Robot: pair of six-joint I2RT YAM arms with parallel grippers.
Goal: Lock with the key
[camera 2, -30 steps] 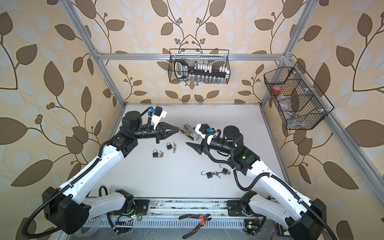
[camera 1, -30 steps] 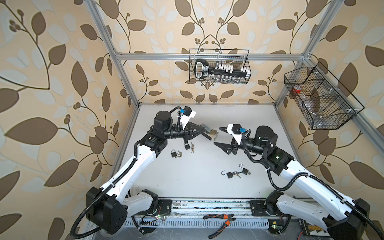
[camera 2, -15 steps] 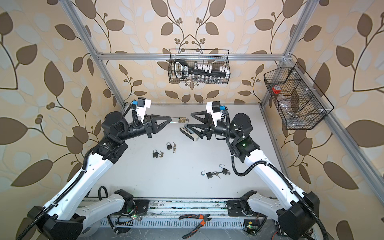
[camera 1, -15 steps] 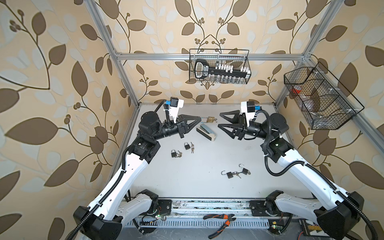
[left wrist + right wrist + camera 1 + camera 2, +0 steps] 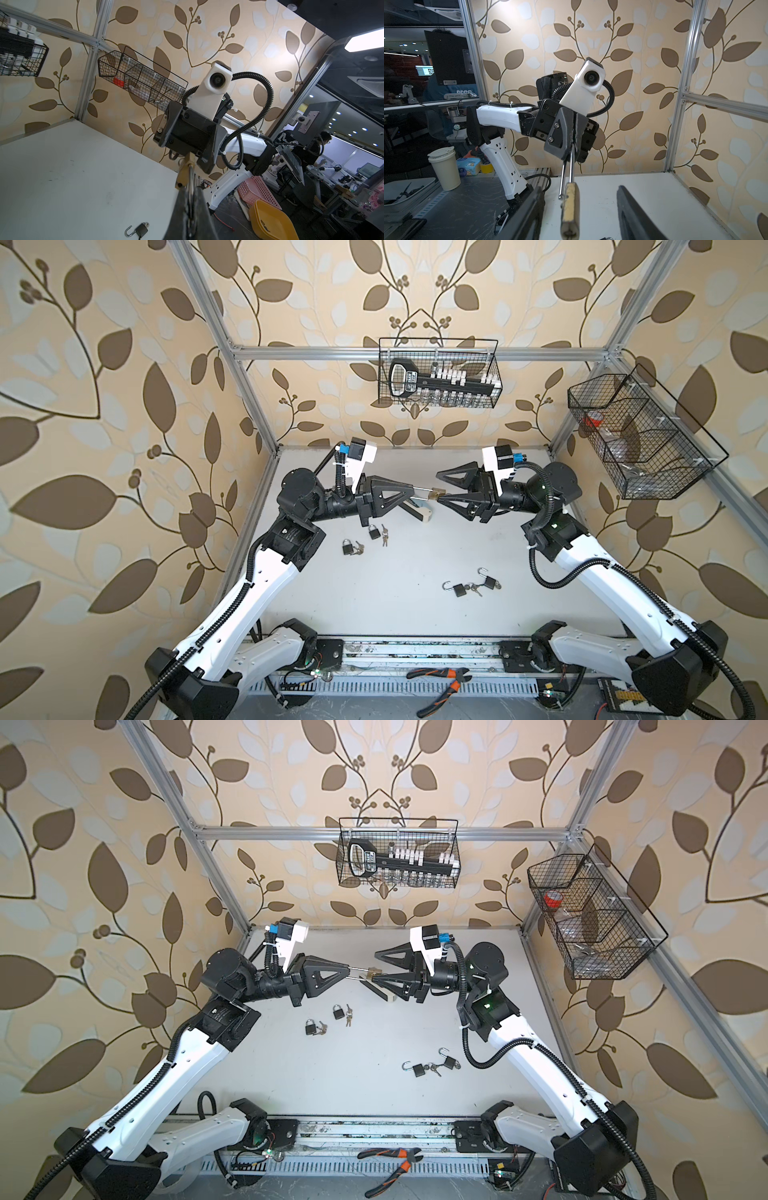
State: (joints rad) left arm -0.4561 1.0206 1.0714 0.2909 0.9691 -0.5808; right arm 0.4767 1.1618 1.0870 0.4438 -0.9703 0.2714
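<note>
Both arms rose: left pincer clamps the padlock by its loop; right pincer, at its 3 o'clock, stands apart, maybe grabbing next.

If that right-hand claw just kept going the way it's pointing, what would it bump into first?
The right gripper would meet the brass padlock first: it sits between the open jaws, held by its shackle in the left gripper, likely next.
</note>
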